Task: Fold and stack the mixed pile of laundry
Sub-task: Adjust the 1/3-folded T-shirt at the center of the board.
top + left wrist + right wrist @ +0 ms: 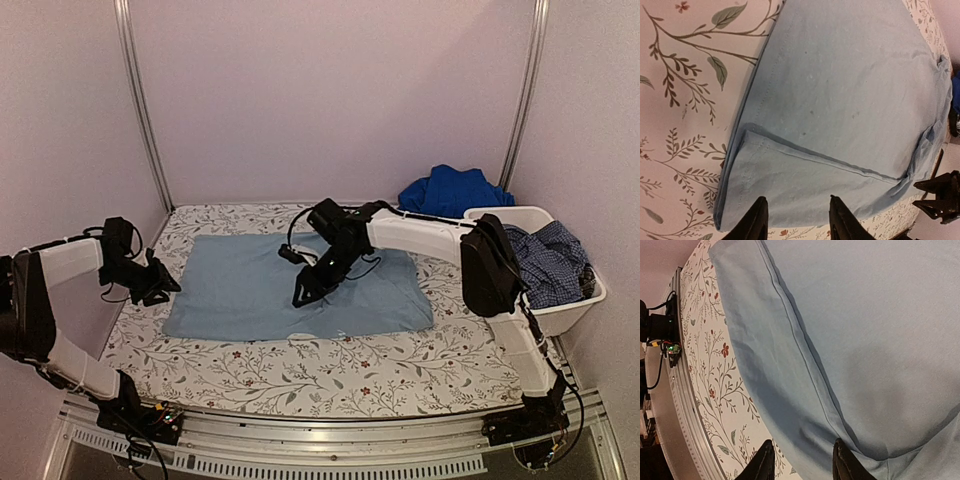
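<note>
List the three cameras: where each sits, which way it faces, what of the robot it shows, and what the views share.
Top external: above and behind the bases, facing down over the leaf-patterned cover; both arms, left gripper and right gripper show.
Left wrist: on the left arm, facing down at the pale blue garment's folded corner; own fingers show.
Right wrist: on the right arm, facing down at its hemmed edge; own fingers show.
Shared: all three show that garment on that cover.
</note>
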{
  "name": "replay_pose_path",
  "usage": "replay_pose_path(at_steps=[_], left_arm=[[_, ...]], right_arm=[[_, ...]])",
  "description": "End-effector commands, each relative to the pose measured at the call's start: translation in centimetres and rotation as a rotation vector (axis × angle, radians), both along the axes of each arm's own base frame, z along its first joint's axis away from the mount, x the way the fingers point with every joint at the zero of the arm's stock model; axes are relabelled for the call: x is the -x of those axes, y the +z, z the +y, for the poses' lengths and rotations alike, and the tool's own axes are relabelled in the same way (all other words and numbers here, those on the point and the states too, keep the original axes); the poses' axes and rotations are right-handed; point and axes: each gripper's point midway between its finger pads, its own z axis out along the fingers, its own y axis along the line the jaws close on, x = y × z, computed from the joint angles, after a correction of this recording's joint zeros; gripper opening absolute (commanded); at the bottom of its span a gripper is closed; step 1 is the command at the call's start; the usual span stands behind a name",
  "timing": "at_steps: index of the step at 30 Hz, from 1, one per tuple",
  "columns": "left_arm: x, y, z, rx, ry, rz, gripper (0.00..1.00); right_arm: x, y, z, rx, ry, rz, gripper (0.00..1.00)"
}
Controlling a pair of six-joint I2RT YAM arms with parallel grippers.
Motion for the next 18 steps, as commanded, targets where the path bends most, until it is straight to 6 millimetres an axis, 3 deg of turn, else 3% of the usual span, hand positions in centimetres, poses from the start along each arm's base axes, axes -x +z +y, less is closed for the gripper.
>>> replay_pose_path(at_steps=[1, 9, 13, 18], left_arm=[[-0.2, 0.2, 0.6, 0.021, 0.025, 0.016, 0.41], [-0.8, 0.7, 1.6, 0.025, 0.038, -0.002, 0.41], [-0.8, 0.5, 1.7, 0.022, 0.036, 0.001, 0.41], [-0.7, 0.0, 1.9, 0.01, 0.039, 0.009, 0.41]], right_arm=[[-0.6, -2.0, 0.4, 0.057, 0.021, -0.069, 0.37], [0.5, -4.7, 0.8, 0.119, 0.056, -0.093, 0.37], [0.0, -5.4, 0.4, 0.158, 0.039, -0.126, 0.45], [0.0, -5.9, 0.4, 0.172, 0.035, -0.132, 0.41]])
